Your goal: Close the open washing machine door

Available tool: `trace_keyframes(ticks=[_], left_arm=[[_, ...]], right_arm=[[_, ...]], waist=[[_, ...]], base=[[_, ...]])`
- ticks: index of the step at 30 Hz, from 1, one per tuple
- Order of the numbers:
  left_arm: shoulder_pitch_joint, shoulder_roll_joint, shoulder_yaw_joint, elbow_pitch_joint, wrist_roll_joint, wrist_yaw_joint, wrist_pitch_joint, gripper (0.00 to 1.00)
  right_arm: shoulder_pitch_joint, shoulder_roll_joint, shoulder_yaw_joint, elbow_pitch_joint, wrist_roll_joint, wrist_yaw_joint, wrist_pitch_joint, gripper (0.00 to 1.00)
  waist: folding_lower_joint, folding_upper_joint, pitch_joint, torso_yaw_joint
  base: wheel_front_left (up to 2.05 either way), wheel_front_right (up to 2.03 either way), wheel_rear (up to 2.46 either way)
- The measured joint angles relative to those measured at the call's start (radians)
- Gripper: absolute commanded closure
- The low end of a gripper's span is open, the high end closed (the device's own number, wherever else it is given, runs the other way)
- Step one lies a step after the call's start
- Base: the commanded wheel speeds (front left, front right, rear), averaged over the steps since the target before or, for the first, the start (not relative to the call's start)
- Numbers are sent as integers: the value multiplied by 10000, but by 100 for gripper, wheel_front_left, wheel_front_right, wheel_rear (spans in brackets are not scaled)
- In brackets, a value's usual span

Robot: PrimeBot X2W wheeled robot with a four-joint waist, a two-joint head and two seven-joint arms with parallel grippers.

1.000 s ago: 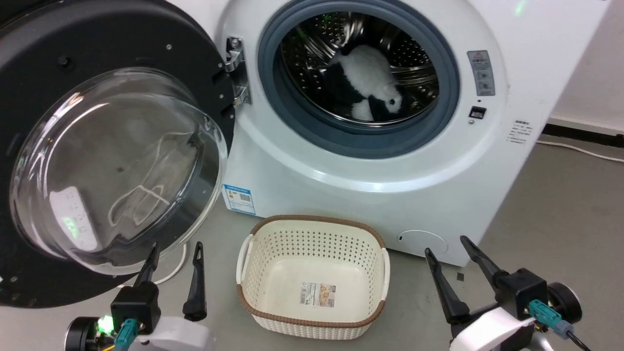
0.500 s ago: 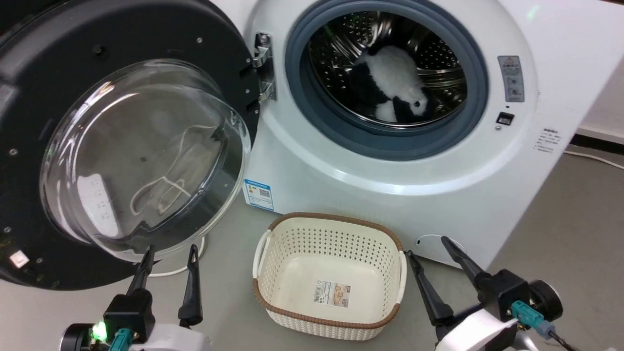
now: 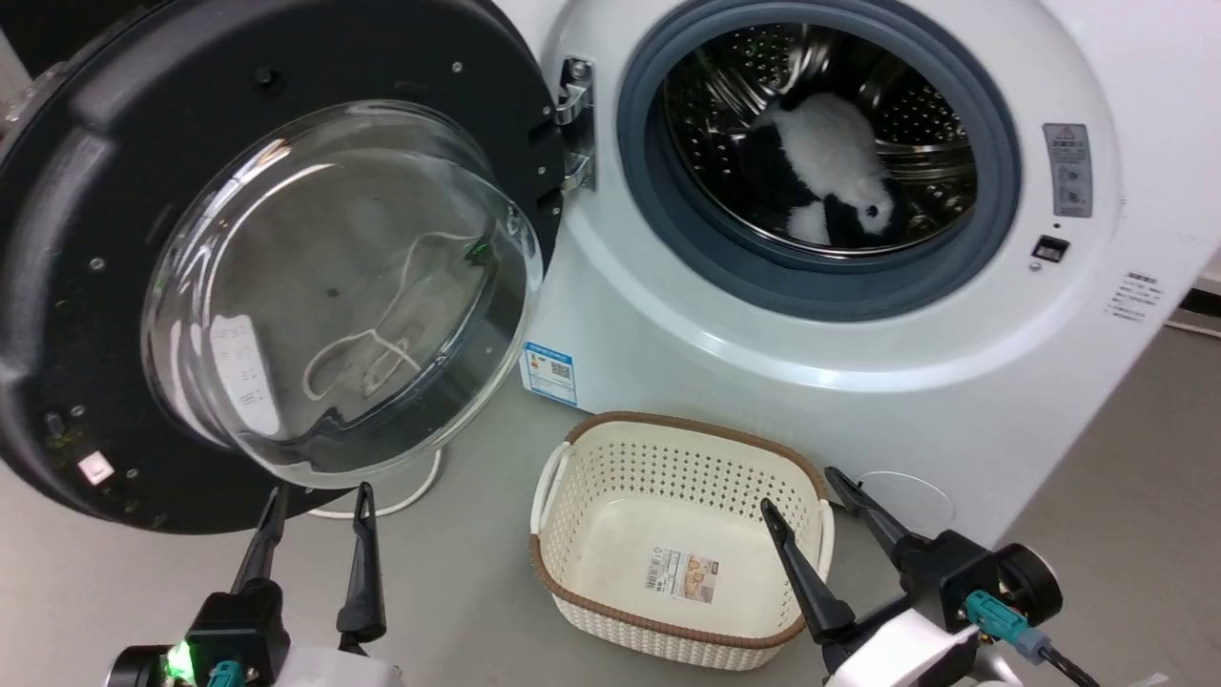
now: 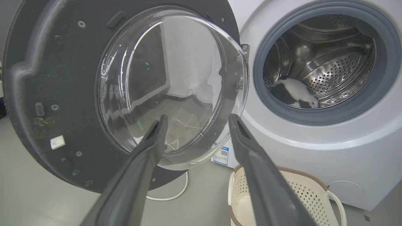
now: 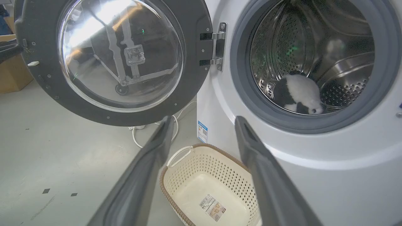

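Both pincers are open, fingers spread apart. Just ahead of the left pincer the washing machine door stands swung wide on its metal hinge, its glass bulge facing the fingers but not touching them. Ahead and to the right, the washing machine has its steel drum exposed, with a black-and-white plush toy lying low inside. A cream basket sits on the floor just ahead of and below the right pincer, with a paper sticker on its bottom. The right wrist view adds a cardboard box beyond the door's far edge and a white cable looping under the door.
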Motion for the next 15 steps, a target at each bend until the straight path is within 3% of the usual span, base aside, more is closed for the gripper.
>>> trace_keyframes(ticks=[15], left_arm=[[194, -4, 73, -151, 0, 0, -284, 0]], right_arm=[[-111, 4, 441, 389, 153, 0, -280, 0]], waist=[[0, 0, -1, 622]], base=[[0, 0, 0]])
